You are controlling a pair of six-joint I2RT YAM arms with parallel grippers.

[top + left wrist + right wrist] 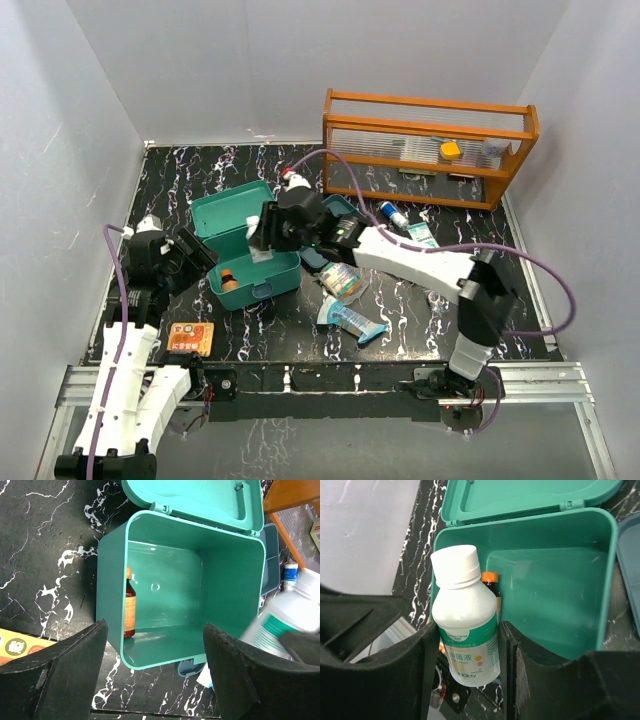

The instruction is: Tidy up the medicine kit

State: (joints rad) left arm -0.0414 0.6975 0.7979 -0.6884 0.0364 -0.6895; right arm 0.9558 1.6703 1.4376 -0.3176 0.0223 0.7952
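Nearest, to the near-left of the medicine kit (275, 287), an orange card (191, 336) lies flat on the black marbled table (420, 310). The left gripper (200, 255) hangs just beside the kit's left wall, and its fingers (75, 675) are spread wide with nothing between them. Its camera looks at a slant into the box.

The kit sits left of the table's centre. Its body is open, and its lid (230, 212) is hinged back on the far side. Inside, a brown bottle (129, 605) with an orange cap lies against the left wall. The rest of the floor is bare teal.

The right gripper (467, 645) hovers over the open body with both pads pressed on the sides of a white bottle (465, 625). This bottle has a white screw cap and a green-and-white label. In the left wrist view it shows blurred at the kit's right rim, so I cannot tell how far above the floor it hangs.

To the near-right of the kit, a packet (343, 281) and a teal tube (352, 322) lie close together on the table. Just beside the kit's right wall sits the insert tray (270, 565), mostly covered by the right arm in the top view. Further right of it lies a blue-capped bottle (393, 214).

Well beyond the kit, at the table's far right against the wall, stands the orange rack (430, 150).
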